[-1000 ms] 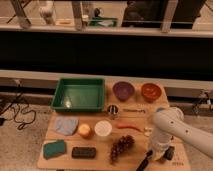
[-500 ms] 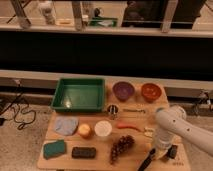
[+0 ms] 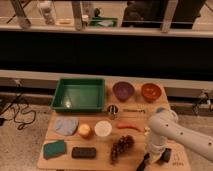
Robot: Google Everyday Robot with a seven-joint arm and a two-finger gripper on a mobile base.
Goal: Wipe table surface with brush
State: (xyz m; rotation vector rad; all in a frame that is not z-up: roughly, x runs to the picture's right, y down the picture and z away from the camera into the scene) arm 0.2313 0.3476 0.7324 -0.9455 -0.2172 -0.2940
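- Light tan wooden table surface [image 3: 65,162] is filling the lower part of my view, with a dark wall and a window ledge running behind it.
- Nearest me, at the front right edge, I am seeing the slim black-handled brush [image 3: 143,163] slanted at the white arm's gripper [image 3: 161,154].
- That gripper is hanging low over the front right corner, right by the brush; whether its fingers are wide, narrow or gripping the handle I cannot tell.
- Along the same front row, a dark bunch of grapes [image 3: 121,146], a flat black rectangular block [image 3: 83,152] and a teal sponge [image 3: 54,148] are sitting apart from one another.
- Behind them I am looking at a pale blue cloth [image 3: 66,125], a small orange fruit [image 3: 85,131], a white round cup [image 3: 103,128] and a red chilli-like piece [image 3: 129,126].
- Farthest back, a green rectangular plastic tray [image 3: 79,94], a purple bowl [image 3: 123,90] and an orange-red bowl [image 3: 151,91] are lining the table's rear edge.
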